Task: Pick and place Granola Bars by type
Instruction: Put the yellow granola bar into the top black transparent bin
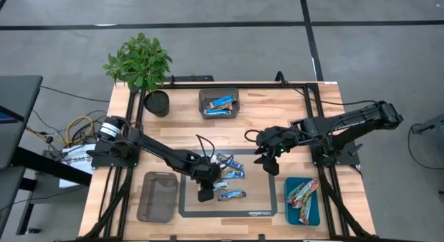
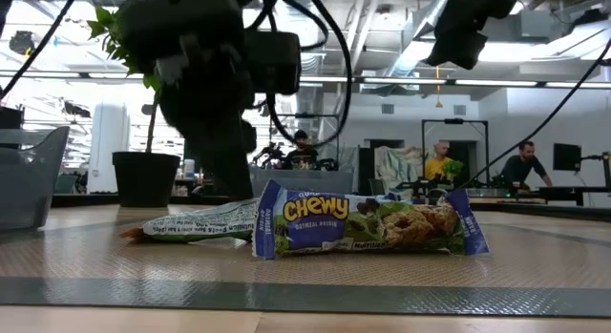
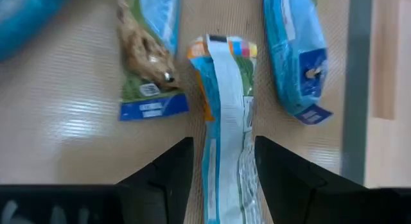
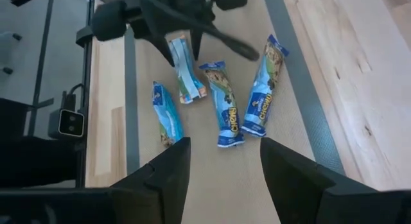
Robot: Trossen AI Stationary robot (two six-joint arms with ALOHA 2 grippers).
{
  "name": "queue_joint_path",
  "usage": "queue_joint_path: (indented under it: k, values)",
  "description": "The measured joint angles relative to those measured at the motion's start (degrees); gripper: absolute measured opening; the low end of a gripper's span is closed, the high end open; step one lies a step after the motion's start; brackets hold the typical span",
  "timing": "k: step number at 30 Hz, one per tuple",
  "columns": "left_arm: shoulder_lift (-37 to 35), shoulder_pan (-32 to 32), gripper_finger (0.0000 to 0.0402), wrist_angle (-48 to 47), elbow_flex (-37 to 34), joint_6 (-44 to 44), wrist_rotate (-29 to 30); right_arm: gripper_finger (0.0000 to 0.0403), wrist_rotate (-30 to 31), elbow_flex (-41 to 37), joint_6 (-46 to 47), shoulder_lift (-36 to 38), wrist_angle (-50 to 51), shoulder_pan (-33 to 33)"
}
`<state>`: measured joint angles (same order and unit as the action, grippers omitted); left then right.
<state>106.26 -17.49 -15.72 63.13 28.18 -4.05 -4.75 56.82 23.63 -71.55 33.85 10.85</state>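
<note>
Several granola bars lie on a tan mat (image 1: 258, 200). One bar (image 3: 225, 115) lies seam side up, a blue and white strip. My left gripper (image 3: 223, 176) is open and low over it, one finger on each side of one end; the bar's other end points away from the gripper. Two more bars (image 3: 151, 63) (image 3: 292, 57) lie flat beside it. A blue "Chewy" bar (image 2: 368, 223) lies nearest the low camera. My right gripper (image 1: 269, 159) is open and hovers above the mat's right part, looking down on the bars (image 4: 226, 105). My left gripper comes from above with its fingers (image 3: 170, 176) close along both long edges of the seam-up bar's end (image 3: 225, 166). The bar lies flat on the mat. Whether the fingers touch the wrapper, I cannot tell.
A grey bin (image 1: 218, 103) at the far side holds blue bars. A second grey bin (image 1: 156, 197) stands left of the mat. A teal tray (image 1: 313, 213) at the right near corner holds bars. A potted plant (image 1: 141, 65) stands at the far left corner.
</note>
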Motion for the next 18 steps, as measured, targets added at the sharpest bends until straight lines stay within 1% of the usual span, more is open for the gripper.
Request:
queue_joint_path:
  k: [4,9,11,14,18]
  values:
    - [2.51,-0.53,0.0158,0.62,0.00,0.60,-0.14,0.0177,-0.72,0.00,-0.27,0.00,-0.04,0.00]
    - [2.82,-0.57,0.0156,1.48,0.07,0.73,0.06,0.0177,-0.96,-0.02,-0.32,0.00,-0.02,0.00]
    - [2.78,-0.48,0.0148,1.48,0.07,1.13,0.28,0.0177,-1.01,-0.02,-0.32,0.00,-0.02,0.00]
    - [2.71,-0.45,0.0116,1.58,0.07,1.88,-0.95,0.0177,-1.20,0.00,-0.32,0.00,-0.02,0.00]
    - [2.42,-0.42,0.0055,1.60,0.07,2.50,-2.74,0.0177,-1.36,-0.02,-1.76,0.00,-0.07,0.00]
